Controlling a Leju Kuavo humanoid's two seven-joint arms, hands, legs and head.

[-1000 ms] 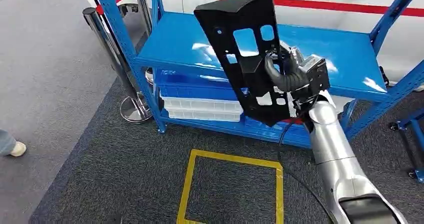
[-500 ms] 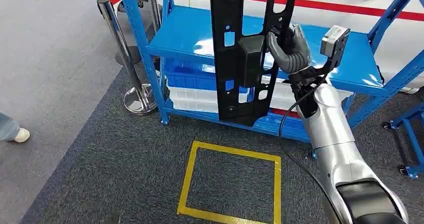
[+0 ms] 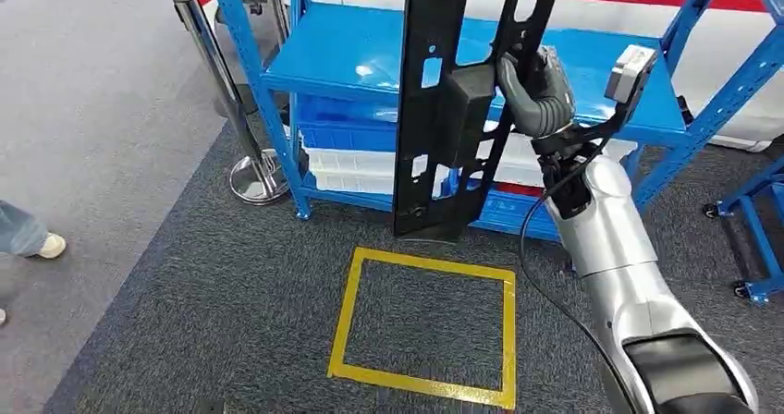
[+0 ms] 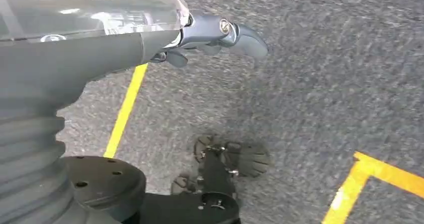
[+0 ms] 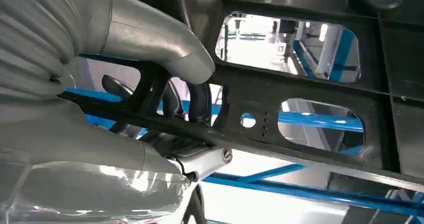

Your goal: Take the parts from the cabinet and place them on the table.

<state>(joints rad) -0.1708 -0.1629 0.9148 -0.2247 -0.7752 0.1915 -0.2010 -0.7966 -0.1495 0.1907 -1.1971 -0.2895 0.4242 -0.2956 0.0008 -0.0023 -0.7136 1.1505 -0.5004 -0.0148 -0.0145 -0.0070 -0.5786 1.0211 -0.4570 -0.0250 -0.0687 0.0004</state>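
Note:
A long black plastic panel point(image 3: 453, 109) with several cut-outs stands almost upright in the air in front of the blue rack point(image 3: 351, 54). My right hand point(image 3: 534, 91) grips it at its right edge, fingers hooked through an opening. In the right wrist view the grey thumb point(image 5: 150, 39) lies over a bar of the panel point(image 5: 310, 89), with darker fingers curled through the hole behind it. The panel's top runs out of the head view and its lower end hangs above the carpet. My left hand point(image 4: 215, 34) hangs over the carpet and holds nothing.
White and blue trays point(image 3: 347, 160) lie on the rack's lower shelf. A chrome stanchion point(image 3: 222, 100) stands at the rack's left corner. A yellow taped square point(image 3: 425, 312) marks the carpet in front. A person's shoe point(image 3: 42, 243) is at far left. Another blue frame point(image 3: 753, 238) stands at right.
My right hand has swung the panel from a tilted pose to nearly upright and lifted it. The camera has shifted a little, so the rack sits slightly differently.

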